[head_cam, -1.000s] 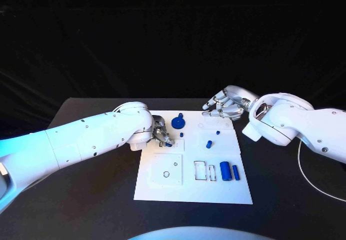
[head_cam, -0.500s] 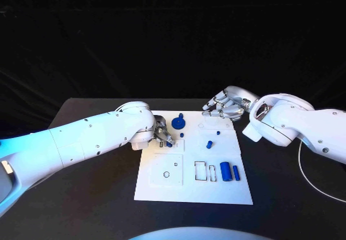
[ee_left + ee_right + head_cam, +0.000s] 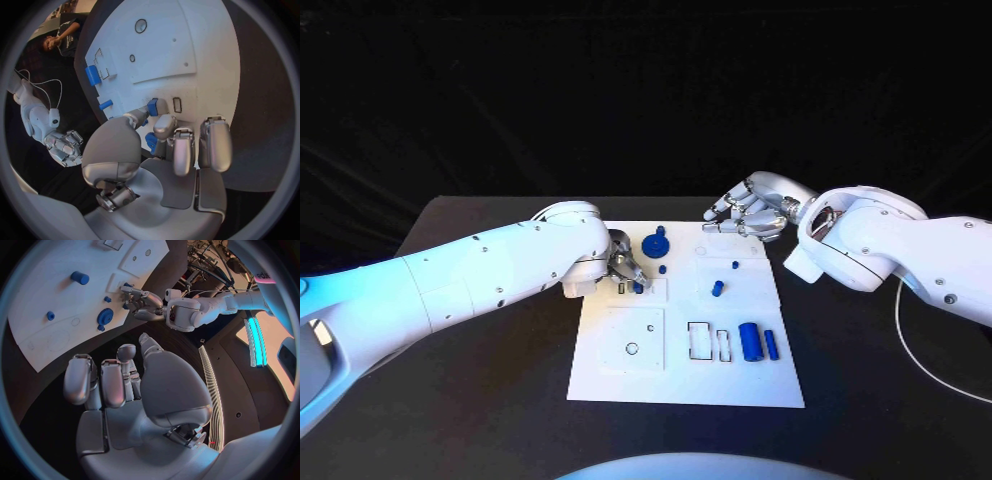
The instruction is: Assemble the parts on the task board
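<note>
Left hand (image 3: 620,270) sits low over the left side of the board (image 3: 687,385), its fingers pinched on a small blue piece (image 3: 638,286) right by a small rectangular slot near the board's left edge. From above, the right hand (image 3: 747,215) hangs off the board's far right corner, fingers curled, nothing in them. Two blue bars (image 3: 759,342) lie side by side toward the right edge, and a blue round knob (image 3: 658,243) stands near the far edge.

From the left wrist, the blue piece (image 3: 152,106) shows between the fingertips (image 3: 164,125), just beside the narrow slot (image 3: 177,104); I can't quite tell whether its tip has entered anything yet. I'd say the thing to get right is keeping the piece upright and square to the slot, then pressing straight down without letting it twist in the pinch.

From the right wrist, that hand (image 3: 119,385) is loosely closed on nothing, well clear of the knob (image 3: 104,317).
</note>
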{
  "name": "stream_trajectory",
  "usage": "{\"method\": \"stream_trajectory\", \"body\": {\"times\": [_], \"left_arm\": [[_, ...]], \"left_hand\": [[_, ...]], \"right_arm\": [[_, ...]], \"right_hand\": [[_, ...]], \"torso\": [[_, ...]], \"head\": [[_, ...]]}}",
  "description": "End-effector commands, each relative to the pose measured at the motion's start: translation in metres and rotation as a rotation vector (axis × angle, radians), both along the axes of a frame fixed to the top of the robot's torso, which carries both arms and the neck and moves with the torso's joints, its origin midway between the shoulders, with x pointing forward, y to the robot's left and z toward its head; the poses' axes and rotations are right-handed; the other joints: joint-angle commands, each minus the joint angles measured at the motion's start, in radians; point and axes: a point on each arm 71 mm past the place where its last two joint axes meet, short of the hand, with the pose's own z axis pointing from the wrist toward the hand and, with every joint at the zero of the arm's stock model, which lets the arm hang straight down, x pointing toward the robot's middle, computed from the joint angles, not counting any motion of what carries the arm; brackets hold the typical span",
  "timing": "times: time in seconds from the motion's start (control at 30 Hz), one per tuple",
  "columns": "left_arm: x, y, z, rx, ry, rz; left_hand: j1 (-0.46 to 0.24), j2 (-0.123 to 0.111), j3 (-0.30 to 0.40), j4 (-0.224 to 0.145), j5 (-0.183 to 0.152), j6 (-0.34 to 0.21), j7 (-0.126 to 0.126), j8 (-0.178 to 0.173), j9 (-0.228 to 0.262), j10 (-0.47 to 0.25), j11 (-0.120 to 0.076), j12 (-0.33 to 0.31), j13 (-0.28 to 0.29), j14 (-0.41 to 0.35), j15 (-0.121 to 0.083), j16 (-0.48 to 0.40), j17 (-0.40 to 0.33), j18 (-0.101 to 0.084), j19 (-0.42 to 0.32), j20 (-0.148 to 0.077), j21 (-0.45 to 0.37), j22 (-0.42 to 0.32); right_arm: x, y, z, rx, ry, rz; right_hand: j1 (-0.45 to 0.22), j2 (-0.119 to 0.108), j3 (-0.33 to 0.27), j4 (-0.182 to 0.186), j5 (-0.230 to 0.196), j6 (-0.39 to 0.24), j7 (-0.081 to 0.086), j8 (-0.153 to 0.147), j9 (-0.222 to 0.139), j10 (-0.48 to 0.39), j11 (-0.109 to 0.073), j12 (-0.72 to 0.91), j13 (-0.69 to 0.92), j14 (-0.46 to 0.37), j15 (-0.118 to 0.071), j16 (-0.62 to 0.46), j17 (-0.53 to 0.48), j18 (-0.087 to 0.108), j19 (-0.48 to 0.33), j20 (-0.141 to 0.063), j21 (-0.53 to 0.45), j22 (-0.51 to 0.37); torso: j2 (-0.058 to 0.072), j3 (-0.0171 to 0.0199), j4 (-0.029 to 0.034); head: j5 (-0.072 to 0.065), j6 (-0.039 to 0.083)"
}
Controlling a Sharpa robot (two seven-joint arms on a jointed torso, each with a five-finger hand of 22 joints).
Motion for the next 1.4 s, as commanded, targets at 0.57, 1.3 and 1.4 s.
{"method": "stream_trajectory", "body": {"times": [0.57, 1.3, 1.4], "left_arm": [[-0.0042, 0.0018, -0.0109, 0.057, 0.044, -0.031], [-0.0033, 0.0039, -0.0075, 0.04, 0.017, -0.013], [-0.0035, 0.0042, -0.0071, 0.037, 0.014, -0.011]], "left_hand": [[-0.059, -0.011, -0.145, 0.048, -0.007, 0.035, -0.003, -0.011, -0.033, 0.031, -0.006, 0.02, 0.019, 0.107, -0.01, 0.003, 0.263, -0.023, 0.023, -0.013, 0.014, 0.104], [-0.064, 0.0, -0.315, 0.111, -0.017, 0.053, -0.01, -0.006, -0.059, 0.047, -0.012, 0.03, 0.033, 0.107, -0.015, 0.003, 0.263, -0.026, 0.031, -0.018, 0.024, 0.121], [-0.06, 0.003, -0.327, 0.116, -0.021, 0.053, -0.01, -0.005, -0.061, 0.047, -0.013, 0.03, 0.033, 0.107, -0.015, 0.003, 0.263, -0.026, 0.031, -0.018, 0.023, 0.121]], "right_arm": [[-0.002, 0.0019, -0.0004, 0.002, 0.007, 0.035], [-0.0023, 0.0031, -0.0006, 0.003, 0.01, 0.047], [-0.0022, 0.003, -0.0006, 0.004, 0.009, 0.048]], "right_hand": [[-0.013, 0.004, -0.068, 0.05, -0.067, -0.004, -0.002, 0.006, 0.001, -0.016, -0.001, -0.016, -0.019, 0.039, 0.002, -0.012, -0.004, 0.015, -0.009, -0.002, -0.017, -0.014], [-0.007, 0.001, -0.103, 0.062, -0.071, -0.006, -0.001, 0.008, 0.001, -0.024, -0.001, -0.024, -0.031, 0.038, 0.002, -0.018, -0.009, 0.018, -0.015, -0.002, -0.025, -0.025], [0.001, -0.001, -0.111, 0.061, -0.078, -0.007, -0.002, 0.008, 0.001, -0.027, -0.001, -0.027, -0.035, 0.038, 0.002, -0.021, -0.011, 0.019, -0.018, -0.002, -0.028, -0.031]], "torso": [[0.0, -0.0006, 0.0006], [0.0, -0.0003, 0.0], [0.0, -0.0006, 0.0003]], "head": [[-0.002, -0.003], [-0.004, -0.003], [-0.005, -0.003]]}}
